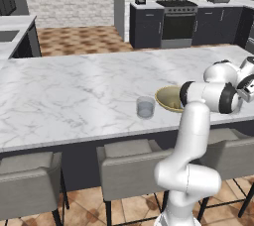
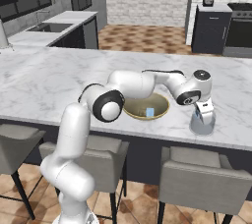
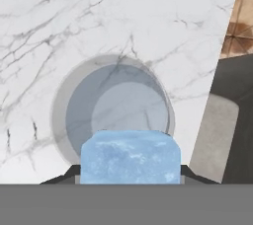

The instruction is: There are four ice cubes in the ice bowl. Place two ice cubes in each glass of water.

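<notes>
Over the right-hand glass [image 2: 202, 125], near the front edge of the marble counter [image 1: 74, 91], the gripper [image 2: 204, 111] hangs with its jaws closed partway on one ice cube [image 3: 129, 157], which sits squarely between the tips. In the hand view the glass rim lies directly beyond the cube, so release here should drop it inside. The ice bowl [image 2: 162, 107] stands just beside this glass and holds at least one more ice cube [image 2: 149, 112]; the arm hides part of the bowl. The second glass [image 1: 146, 107] stands on the bowl's other side. Handling, as a judgement: each cube is light, rigid and likely slippery. Grip it on two opposite flat faces, centred, with modest force. Treat the glasses as fragile and easily tipped
</notes>
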